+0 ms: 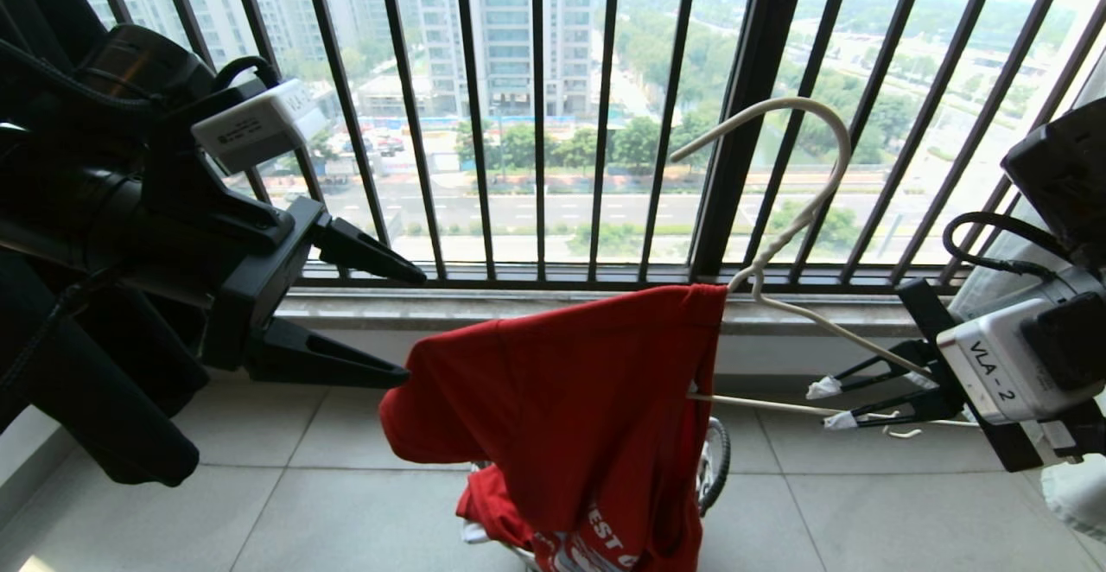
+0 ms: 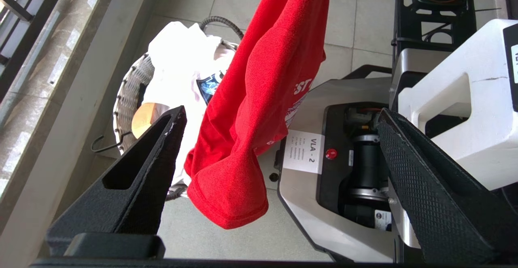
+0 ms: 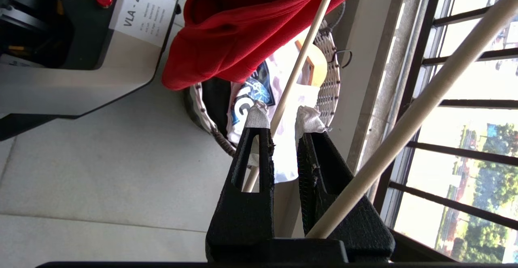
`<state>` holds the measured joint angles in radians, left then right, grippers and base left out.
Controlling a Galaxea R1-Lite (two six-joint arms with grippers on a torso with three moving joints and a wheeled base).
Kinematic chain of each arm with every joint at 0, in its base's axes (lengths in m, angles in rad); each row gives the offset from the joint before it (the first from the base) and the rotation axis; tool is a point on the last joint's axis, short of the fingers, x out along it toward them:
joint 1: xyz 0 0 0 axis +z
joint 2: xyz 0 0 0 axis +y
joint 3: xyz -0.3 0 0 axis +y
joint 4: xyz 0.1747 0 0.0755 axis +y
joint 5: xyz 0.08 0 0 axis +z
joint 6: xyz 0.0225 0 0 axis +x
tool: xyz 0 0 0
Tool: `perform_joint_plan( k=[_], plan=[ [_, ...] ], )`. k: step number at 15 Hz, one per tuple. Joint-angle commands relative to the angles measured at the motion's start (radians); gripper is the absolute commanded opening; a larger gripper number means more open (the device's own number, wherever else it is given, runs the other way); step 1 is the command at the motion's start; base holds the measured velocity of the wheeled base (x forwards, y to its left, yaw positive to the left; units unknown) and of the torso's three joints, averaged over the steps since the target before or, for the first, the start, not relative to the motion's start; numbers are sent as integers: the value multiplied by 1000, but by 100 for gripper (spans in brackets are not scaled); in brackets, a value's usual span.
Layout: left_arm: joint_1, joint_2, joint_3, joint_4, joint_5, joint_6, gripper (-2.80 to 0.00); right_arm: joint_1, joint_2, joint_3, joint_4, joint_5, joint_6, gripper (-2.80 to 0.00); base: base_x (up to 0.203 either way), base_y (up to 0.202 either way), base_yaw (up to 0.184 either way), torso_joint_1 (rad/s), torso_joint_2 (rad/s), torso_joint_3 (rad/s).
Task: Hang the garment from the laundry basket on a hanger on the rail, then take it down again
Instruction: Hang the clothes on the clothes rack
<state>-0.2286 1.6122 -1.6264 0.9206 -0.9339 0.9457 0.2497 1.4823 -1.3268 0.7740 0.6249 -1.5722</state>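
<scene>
I see the garment (image 1: 570, 416), a red T-shirt with white lettering low on its front, draped in folds over one slim arm of the hanger (image 1: 799, 209). It hangs straight above the laundry basket (image 2: 131, 98). The hanger is thin and off-white, tilted, its curved hook pointing up and away from the basket. The basket is small, round and woven, pale with a dark rim, standing on the floor tiles.

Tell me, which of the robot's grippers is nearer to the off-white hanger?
The right. The right gripper is shut on the hanger at its bare arm beside the red T-shirt. The left gripper stands open at the shirt's far side, off the hanger.
</scene>
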Motion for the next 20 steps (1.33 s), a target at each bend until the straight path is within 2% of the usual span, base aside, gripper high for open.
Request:
perform_joint_plan(
  k=[1, 2, 5, 10, 12, 20],
  plan=[
    [-13, 15, 0, 3, -8, 6, 0, -12, -16, -12, 35, 26, -21, -280, 0, 0, 0, 0, 0, 0],
    [-20, 29, -8, 3, -29, 5, 0, -12, -23, -8, 37, 37, -39, -280, 0, 0, 0, 0, 0, 0],
    [-32, 85, -33, 1, -34, 4, 0, -1, -61, -8, 38, 81, -42, -280, 0, 0, 0, 0, 0, 0],
    [-91, 57, -39, 7, -41, -1, 0, 28, -89, 12, 39, 72, -39, -280, 0, 0, 0, 0, 0, 0],
    [-117, 55, -42, 7, -64, -16, 0, 48, -102, 20, 37, 72, -39, -280, 0, 0, 0, 0, 0, 0],
    [-118, 40, -16, 5, -71, -14, 0, 46, -108, 37, 37, 78, -45, -280, 0, 0, 0, 0, 0, 0]
  ],
)
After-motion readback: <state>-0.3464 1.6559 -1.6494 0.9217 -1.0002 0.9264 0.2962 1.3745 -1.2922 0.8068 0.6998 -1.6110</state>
